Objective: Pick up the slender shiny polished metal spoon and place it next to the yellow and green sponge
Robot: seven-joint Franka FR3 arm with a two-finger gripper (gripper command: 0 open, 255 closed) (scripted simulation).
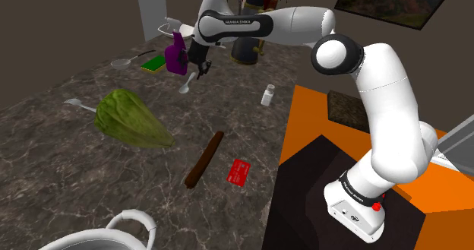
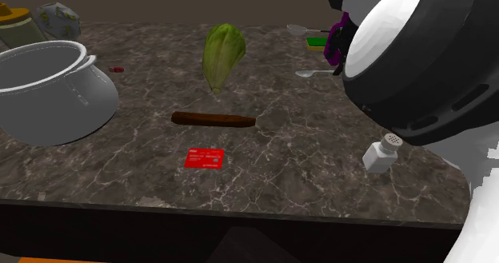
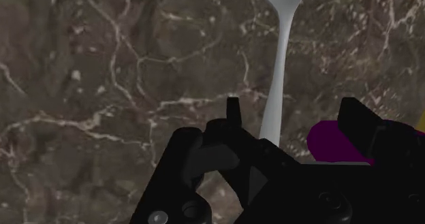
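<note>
Spoon [image 3: 278,73]: pale and slender, judged to be lying on the dark veined tabletop [image 1: 45,142]. Its handle runs in between the fingers of the gripper [image 3: 293,110], and the bowl points away from the hand. The jaws are seen apart, one on either side of the handle. No contact with it can be made out, so the spoon is not counted as held. The purple container [image 1: 176,55] stands just beside the gripper. The sponge [image 1: 154,64], green with a yellow edge, lies just beyond it.

Risks noted:
1. The handle sits nearer one finger than the other, so on closing it may be pushed sideways or twisted. A thin smooth handle gripped near its end may also swing down under the bowl's weight.
2. The purple container is close enough to be knocked by a finger, or by the spoon during the carry.
3. A second spoon [image 1: 124,61] already lies by the sponge — the drop spot is crowded, and the two could be confused.

Count:
- Spoon-like utensils: three — the third [image 1: 74,102] lies beside the lettuce [image 1: 131,119].
- One each: sponge, purple container, lettuce, brown stick [image 1: 203,159], red card [image 1: 239,172], shaker [image 1: 268,96], pot [image 2: 56,101].
</note>
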